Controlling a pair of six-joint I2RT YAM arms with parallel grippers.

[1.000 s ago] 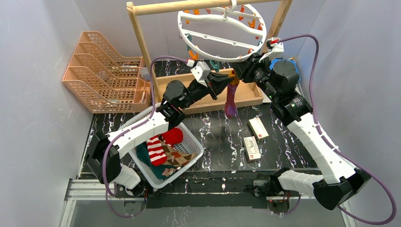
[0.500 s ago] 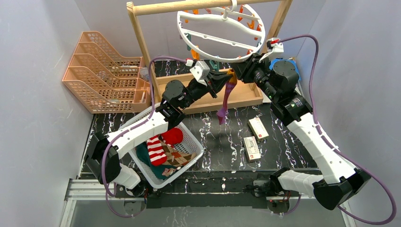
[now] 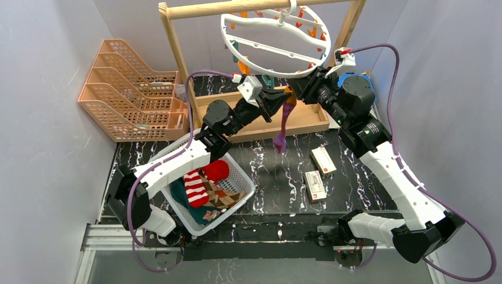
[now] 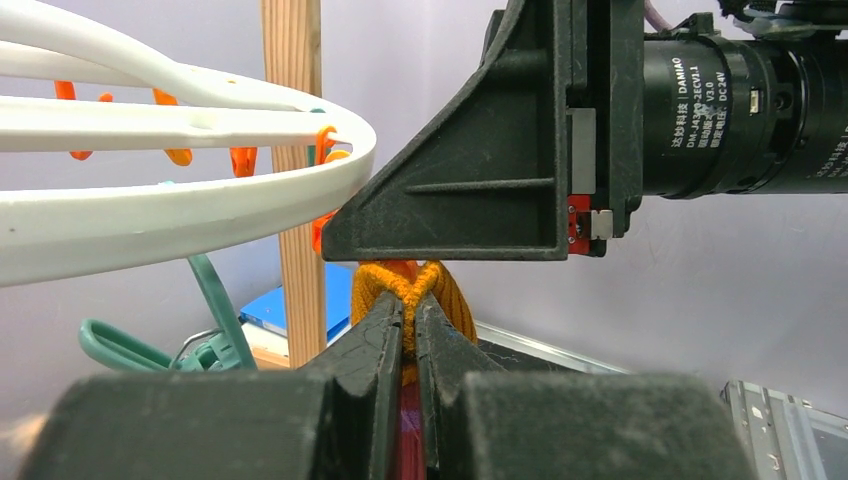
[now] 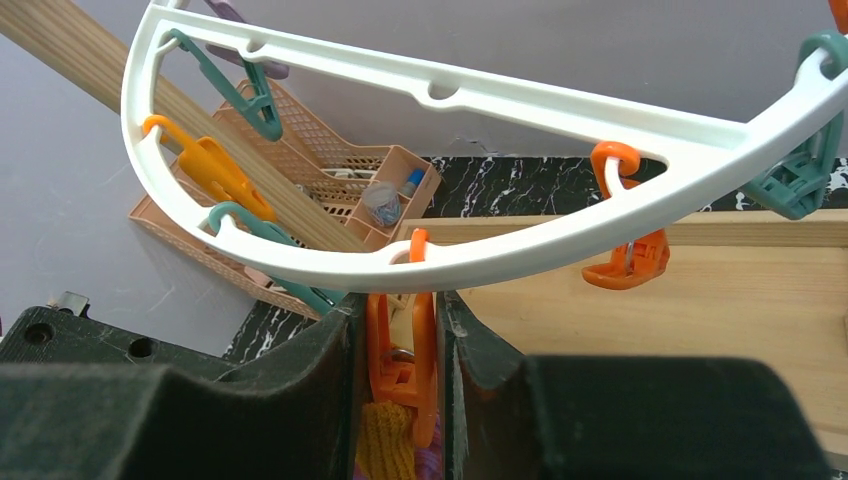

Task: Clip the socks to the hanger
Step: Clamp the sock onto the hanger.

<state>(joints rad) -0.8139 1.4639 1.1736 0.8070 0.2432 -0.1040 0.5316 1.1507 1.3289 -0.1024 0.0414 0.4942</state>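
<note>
Left end effector point(image 4: 410, 318) grips the maroon-purple fabric sock point(image 3: 283, 127) by its orange cuff point(image 4: 452, 293) — sock hanging vertically — directly beneath the orange plastic clip point(image 5: 400, 380), which the right end effector point(image 5: 400, 325) squeezes.

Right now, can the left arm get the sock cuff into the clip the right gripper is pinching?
Probably yes. The left gripper, shut on the orange cuff, sits just under the orange clip pinched by the right gripper; nothing shows between them. Clip mouth is hidden.

Most of the sock point(image 4: 406, 286) behind the left fingers point(image 4: 372, 350).
</note>
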